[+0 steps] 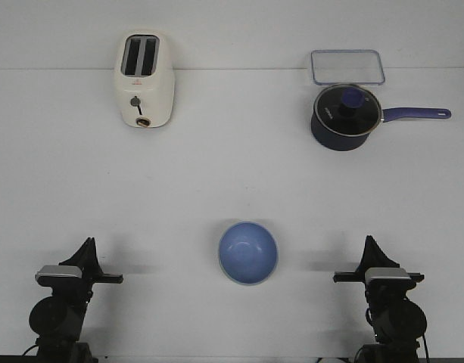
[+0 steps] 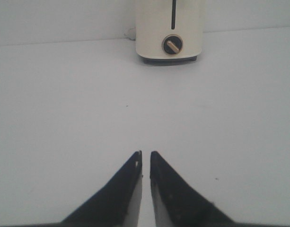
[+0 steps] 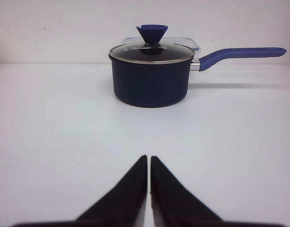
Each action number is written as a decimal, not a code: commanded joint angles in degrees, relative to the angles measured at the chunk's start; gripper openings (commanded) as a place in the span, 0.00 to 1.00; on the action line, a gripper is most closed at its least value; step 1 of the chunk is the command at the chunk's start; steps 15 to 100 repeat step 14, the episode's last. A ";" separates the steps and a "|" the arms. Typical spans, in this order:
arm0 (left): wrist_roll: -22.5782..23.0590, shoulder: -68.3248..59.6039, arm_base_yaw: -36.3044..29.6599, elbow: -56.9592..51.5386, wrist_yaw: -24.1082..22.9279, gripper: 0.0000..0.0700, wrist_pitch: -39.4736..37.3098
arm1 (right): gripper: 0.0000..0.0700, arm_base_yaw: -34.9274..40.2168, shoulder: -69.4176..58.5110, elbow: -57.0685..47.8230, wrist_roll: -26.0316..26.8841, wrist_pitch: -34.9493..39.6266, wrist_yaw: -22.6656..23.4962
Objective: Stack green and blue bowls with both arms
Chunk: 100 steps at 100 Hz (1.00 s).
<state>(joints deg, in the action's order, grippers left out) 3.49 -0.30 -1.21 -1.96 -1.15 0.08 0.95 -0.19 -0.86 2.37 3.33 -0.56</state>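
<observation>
The periwinkle blue bowl (image 1: pixel 248 252) sits upright on the white table, at the front middle between my two arms. A thin pale greenish edge shows round its rim; I cannot make out the green bowl as a separate thing. My left gripper (image 1: pixel 88 243) is at the front left, well apart from the bowl; in the left wrist view (image 2: pixel 145 153) its jaws are shut and empty. My right gripper (image 1: pixel 369 240) is at the front right, equally apart; in the right wrist view (image 3: pixel 148 157) it is shut and empty. Neither wrist view shows a bowl.
A cream toaster (image 1: pixel 144 79) stands at the back left, also in the left wrist view (image 2: pixel 168 30). A dark blue lidded saucepan (image 1: pixel 345 117) with a long handle stands at the back right, also in the right wrist view (image 3: pixel 152 75). A clear container lid (image 1: pixel 347 66) lies behind it.
</observation>
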 commanded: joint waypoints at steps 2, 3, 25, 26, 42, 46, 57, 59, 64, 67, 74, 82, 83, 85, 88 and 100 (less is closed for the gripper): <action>-0.24 0.11 0.13 1.16 0.11 0.02 -0.59 | 0.02 -0.11 0.11 0.13 0.42 -0.76 0.17; -0.24 0.11 0.13 1.16 0.11 0.02 -0.59 | 0.02 -0.11 0.11 0.13 0.42 -0.76 0.17; -0.24 0.13 0.13 1.16 0.11 0.02 -0.59 | 0.02 -0.11 0.11 0.13 0.42 -0.76 0.15; -0.24 0.13 0.13 1.16 0.11 0.02 -0.59 | 0.02 -0.11 0.11 0.13 0.42 -0.76 0.15; -0.24 0.13 0.13 1.16 0.11 0.02 -0.59 | 0.02 -0.11 0.11 0.13 0.42 -0.76 0.15; -0.24 0.13 0.13 1.16 0.11 0.02 -0.59 | 0.02 -0.11 0.11 0.13 0.42 -0.76 0.15; -0.24 0.13 0.13 1.16 0.11 0.02 -0.59 | 0.02 -0.11 0.11 0.13 0.42 -0.76 0.15; -0.24 0.13 0.13 1.16 0.11 0.02 -0.59 | 0.02 -0.11 0.11 0.13 0.42 -0.76 0.15; -0.24 0.13 0.13 1.16 0.11 0.02 -0.59 | 0.02 -0.11 0.11 0.13 0.42 -0.76 0.15; -0.24 0.13 0.13 1.16 0.11 0.02 -0.59 | 0.02 -0.11 0.11 0.13 0.42 -0.76 0.15; -0.24 0.13 0.13 1.16 0.11 0.02 -0.59 | 0.02 -0.11 0.11 0.13 0.42 -0.76 0.15; -0.24 0.13 0.13 1.16 0.11 0.02 -0.59 | 0.02 -0.11 0.11 0.13 0.42 -0.76 0.15; -0.24 0.13 0.13 1.16 0.11 0.02 -0.59 | 0.02 -0.11 0.11 0.13 0.42 -0.76 0.15; -0.24 0.13 0.13 1.16 0.11 0.02 -0.59 | 0.02 -0.11 0.11 0.13 0.42 -0.76 0.15; -0.24 0.13 0.13 1.16 0.11 0.02 -0.59 | 0.02 -0.11 0.11 0.13 0.42 -0.76 0.15; -0.24 0.13 0.13 1.16 0.11 0.02 -0.59 | 0.02 -0.11 0.11 0.13 0.42 -0.76 0.15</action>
